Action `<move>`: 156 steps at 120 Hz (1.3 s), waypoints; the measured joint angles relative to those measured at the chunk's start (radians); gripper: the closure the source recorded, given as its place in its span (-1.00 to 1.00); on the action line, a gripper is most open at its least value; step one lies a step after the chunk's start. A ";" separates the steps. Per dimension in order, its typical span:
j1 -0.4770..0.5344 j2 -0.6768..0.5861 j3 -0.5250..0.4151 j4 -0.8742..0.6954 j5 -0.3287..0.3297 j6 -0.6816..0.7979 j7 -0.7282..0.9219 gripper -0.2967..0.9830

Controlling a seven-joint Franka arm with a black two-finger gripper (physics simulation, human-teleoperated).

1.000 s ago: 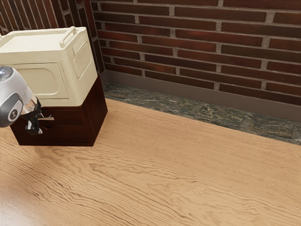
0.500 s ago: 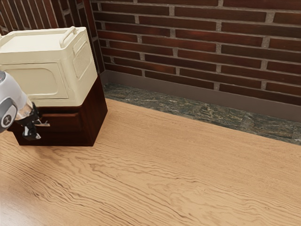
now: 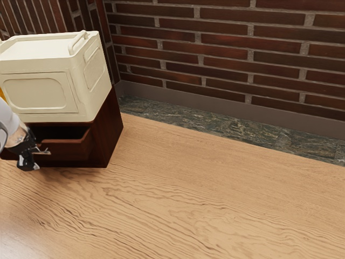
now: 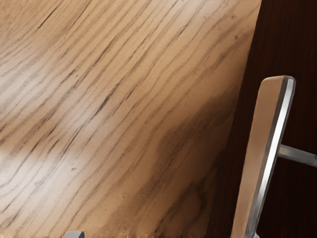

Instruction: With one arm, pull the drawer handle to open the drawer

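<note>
One end effector [image 3: 33, 155] is in front of the dark cabinet [image 3: 110, 129], toward the exterior view's left; how far open it is, and whether it has hold of the handle [image 3: 43, 152] beside it, I cannot tell. Next rightward, the drawer [image 3: 70, 151] stands partly out of the cabinet's front, handle foremost. Pulling is judged the step in hand; next required: secure purchase confirmed, then a straight, level draw away from the cabinet.

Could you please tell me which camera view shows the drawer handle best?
The wrist view: the drawer handle appears large there, its bar and one post clear against dark wood, though one end meets the picture's edge. In the exterior view it is small, partly hidden by the gripper, before the open drawer.
</note>
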State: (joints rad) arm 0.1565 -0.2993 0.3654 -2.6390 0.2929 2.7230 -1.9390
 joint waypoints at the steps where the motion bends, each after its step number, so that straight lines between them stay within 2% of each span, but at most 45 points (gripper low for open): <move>1: 0.000 -0.002 0.000 -0.001 0.000 -0.001 0.000 -0.02; 77: 0.018 -0.173 0.004 -0.120 0.001 -0.044 -0.001 0.00; 156: 0.030 -0.291 -0.004 -0.205 0.001 -0.103 -0.005 0.02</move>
State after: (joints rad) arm 0.1866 -0.5908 0.3612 -2.8437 0.2940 2.6197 -1.9437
